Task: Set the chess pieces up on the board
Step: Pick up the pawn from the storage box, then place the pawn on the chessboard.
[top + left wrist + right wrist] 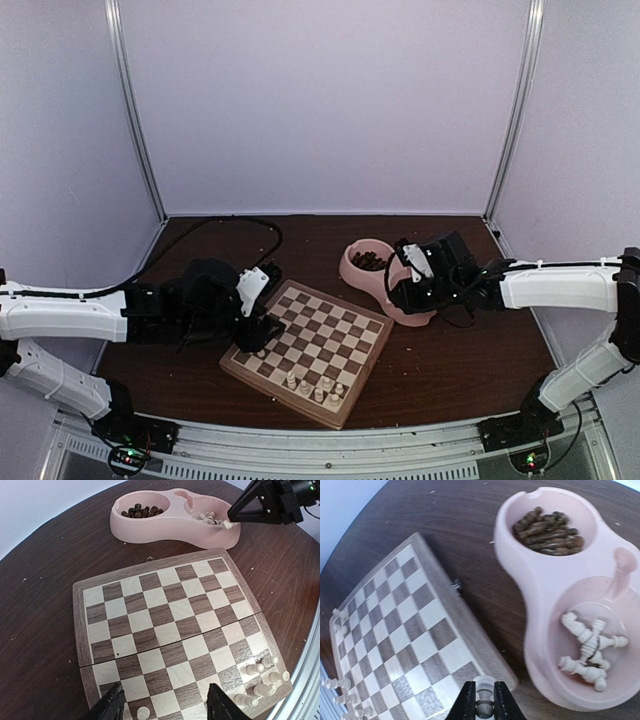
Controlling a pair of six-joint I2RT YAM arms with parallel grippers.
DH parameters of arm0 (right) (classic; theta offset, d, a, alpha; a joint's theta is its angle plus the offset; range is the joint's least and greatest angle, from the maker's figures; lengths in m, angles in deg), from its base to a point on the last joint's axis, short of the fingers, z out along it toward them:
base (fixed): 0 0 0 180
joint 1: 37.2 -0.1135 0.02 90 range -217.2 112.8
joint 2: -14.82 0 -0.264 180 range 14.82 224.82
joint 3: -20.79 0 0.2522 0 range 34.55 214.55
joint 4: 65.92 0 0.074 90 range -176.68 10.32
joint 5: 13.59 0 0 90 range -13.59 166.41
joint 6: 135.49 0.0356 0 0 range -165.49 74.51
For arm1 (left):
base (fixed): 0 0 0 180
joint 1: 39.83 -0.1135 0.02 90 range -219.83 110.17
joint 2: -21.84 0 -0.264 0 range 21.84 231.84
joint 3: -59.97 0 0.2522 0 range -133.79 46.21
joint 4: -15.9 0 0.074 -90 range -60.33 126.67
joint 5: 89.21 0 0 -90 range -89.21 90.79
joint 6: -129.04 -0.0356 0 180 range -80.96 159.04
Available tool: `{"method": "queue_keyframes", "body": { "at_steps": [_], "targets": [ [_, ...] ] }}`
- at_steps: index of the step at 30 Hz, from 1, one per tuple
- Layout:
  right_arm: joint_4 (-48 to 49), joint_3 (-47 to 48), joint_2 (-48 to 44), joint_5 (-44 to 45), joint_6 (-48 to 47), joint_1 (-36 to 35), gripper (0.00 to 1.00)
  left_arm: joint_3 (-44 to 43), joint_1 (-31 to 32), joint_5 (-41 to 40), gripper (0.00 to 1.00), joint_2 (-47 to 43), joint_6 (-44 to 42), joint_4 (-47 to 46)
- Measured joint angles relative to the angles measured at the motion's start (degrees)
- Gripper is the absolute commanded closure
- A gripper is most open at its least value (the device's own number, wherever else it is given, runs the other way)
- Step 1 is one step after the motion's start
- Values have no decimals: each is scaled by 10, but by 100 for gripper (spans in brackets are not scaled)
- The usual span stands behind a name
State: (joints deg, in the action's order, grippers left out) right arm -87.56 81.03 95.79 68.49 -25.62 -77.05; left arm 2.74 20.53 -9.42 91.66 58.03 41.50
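The board (330,335) lies in the middle of the table. Several cream chess pieces (315,385) stand along its near edge. My left gripper (165,707) hovers open over the board's left corner (262,335), and one cream piece (143,712) stands on a square between its fingers, untouched. My right gripper (484,705) is shut on a cream piece (484,687). It hangs by the pink bowl's (372,283) near compartment (402,290), over the gap between bowl and board. More cream pieces (587,647) lie in that compartment.
The pink bowl's (520,575) far compartment holds dark brown pieces (547,527). A black cable (240,225) loops across the table behind the left arm. Pale walls enclose the table on three sides.
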Motion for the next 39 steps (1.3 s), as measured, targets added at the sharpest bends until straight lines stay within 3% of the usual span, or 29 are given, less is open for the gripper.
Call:
{"method": "queue_keyframes", "body": {
  "at_steps": [11, 15, 27, 39],
  "targets": [
    [9, 64, 130, -80, -56, -119, 85, 0, 0, 2, 43, 0, 0, -3],
    [4, 78, 155, -86, -67, -129, 78, 0, 0, 4, 43, 3, 0, -3],
    [-4, 85, 156, -88, -78, -135, 64, 0, 0, 16, 42, 9, 0, -9],
    [-16, 74, 133, -55, -90, -152, 63, 0, 0, 30, 42, 10, -5, -12]
  ]
}}
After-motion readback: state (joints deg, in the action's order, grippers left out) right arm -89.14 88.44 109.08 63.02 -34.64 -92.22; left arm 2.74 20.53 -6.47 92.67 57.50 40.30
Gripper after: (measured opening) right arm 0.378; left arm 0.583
